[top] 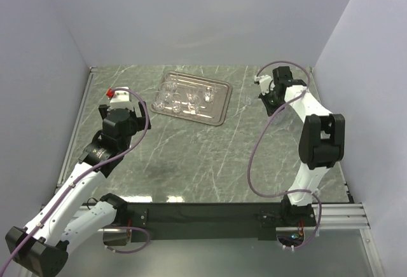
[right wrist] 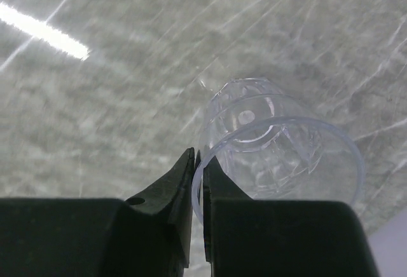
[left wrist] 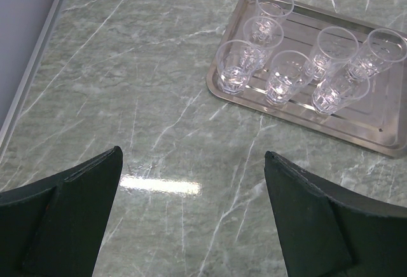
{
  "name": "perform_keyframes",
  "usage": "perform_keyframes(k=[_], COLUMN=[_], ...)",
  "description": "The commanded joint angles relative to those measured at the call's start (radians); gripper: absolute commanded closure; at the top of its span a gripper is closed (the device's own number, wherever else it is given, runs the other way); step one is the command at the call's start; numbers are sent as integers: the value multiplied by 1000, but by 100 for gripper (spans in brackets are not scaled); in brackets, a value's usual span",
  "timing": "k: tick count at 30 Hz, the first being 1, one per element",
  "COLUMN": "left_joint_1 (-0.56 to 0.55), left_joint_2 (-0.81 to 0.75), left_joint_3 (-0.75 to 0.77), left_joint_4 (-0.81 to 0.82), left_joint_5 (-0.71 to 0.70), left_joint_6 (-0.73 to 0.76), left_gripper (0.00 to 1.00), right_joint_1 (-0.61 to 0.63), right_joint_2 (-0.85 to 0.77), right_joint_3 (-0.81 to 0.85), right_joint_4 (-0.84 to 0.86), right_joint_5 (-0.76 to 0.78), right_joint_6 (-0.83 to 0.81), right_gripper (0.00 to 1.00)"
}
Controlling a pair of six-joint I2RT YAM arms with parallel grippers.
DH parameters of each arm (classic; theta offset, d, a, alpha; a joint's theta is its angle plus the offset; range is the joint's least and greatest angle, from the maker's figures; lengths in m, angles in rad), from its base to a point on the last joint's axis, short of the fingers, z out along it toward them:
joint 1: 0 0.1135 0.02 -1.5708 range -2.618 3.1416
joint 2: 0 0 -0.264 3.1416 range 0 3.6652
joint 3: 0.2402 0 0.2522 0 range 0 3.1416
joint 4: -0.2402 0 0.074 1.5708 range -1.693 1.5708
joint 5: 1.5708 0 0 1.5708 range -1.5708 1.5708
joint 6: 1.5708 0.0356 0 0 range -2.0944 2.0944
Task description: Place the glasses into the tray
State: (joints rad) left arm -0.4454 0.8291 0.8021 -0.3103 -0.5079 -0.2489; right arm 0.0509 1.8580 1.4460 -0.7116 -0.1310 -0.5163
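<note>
The silver tray (top: pixel 220 96) lies at the back middle of the table with several clear glasses (top: pixel 181 98) standing upright in it. In the left wrist view the tray (left wrist: pixel 381 132) is at the upper right and the glasses (left wrist: pixel 286 77) stand in two rows. My left gripper (left wrist: pixel 191 185) is open and empty above bare table, short of the tray; it shows in the top view (top: pixel 124 105) left of the tray. My right gripper (right wrist: pixel 198 162) is shut on the rim of one clear glass (right wrist: pixel 280 143), one finger inside and one outside. It is right of the tray in the top view (top: pixel 267 96).
The table is green marble (top: pixel 191 156) with a metal rail (top: pixel 76 124) along its left edge and pale walls on three sides. A black base bar (top: pixel 203 213) runs along the near edge. A purple cable (top: pixel 254 156) loops beside the right arm.
</note>
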Motion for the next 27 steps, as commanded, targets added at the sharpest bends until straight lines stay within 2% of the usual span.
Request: perform_keyframes(k=[1,6,13,27], left_joint_1=[4,4,4,4], left_joint_2=[-15,-18,-15,13], left_joint_3=[0,-1,-3,-6], left_joint_4=[39,39,42,42], left_joint_5=[19,16,12,5], left_joint_6=[5,5,7,11], left_gripper=[1,1,1,0], right_joint_1=[71,168,300,423], right_joint_2=[-146,-230,-227,85], right_joint_3=[-47,-128,-90,292], right_joint_4=[-6,-23,-43,-51], right_joint_5=[-12,-94,-157,-116], right_joint_6=[-103,-192,-248,-238], right_gripper=[100,100,100,100])
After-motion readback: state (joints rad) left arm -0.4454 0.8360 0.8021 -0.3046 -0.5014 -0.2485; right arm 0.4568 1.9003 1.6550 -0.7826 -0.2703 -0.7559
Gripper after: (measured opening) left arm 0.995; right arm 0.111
